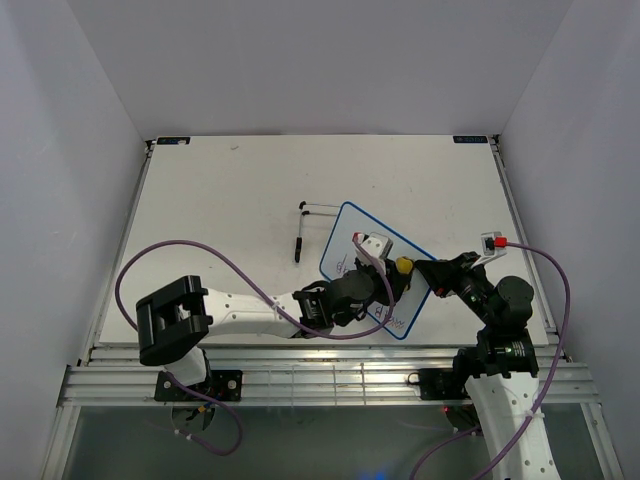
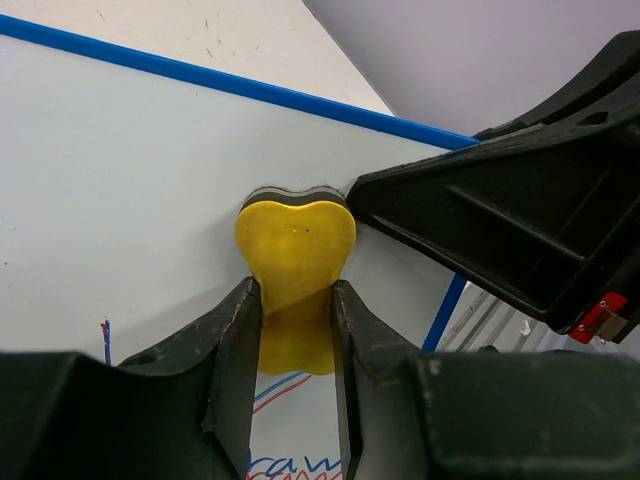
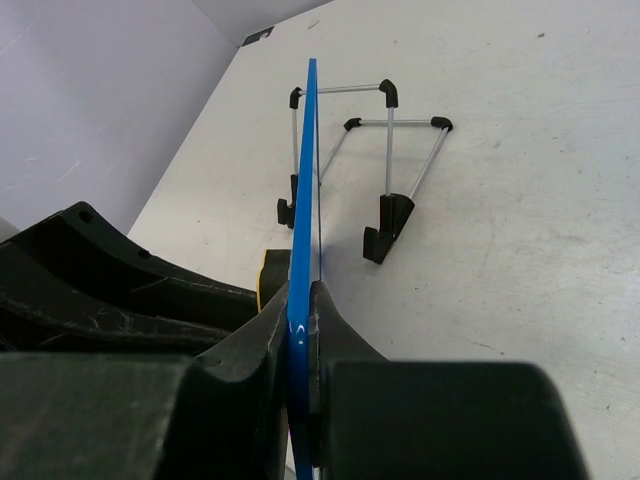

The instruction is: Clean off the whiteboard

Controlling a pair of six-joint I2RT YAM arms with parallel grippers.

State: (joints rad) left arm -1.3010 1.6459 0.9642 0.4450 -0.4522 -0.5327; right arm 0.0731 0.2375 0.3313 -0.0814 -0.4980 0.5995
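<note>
The whiteboard point(image 1: 352, 232) has a blue frame and lies tilted near the table's front middle, lifted at its right edge. Blue and red writing shows near its lower edge point(image 2: 290, 465). My left gripper point(image 1: 398, 268) is shut on the small yellow eraser point(image 2: 295, 250), whose dark pad presses on the board face. My right gripper point(image 1: 432, 275) is shut on the board's blue frame edge point(image 3: 303, 200), seen edge-on in the right wrist view. The eraser point(image 3: 268, 272) peeks out left of the board there.
Two thin black stand feet point(image 1: 305, 232) lie on the table left of the board; in the right wrist view the stand feet point(image 3: 390, 170) lie behind it. The white table point(image 1: 220, 200) is walled on three sides. A rail runs along the near edge point(image 1: 320, 380).
</note>
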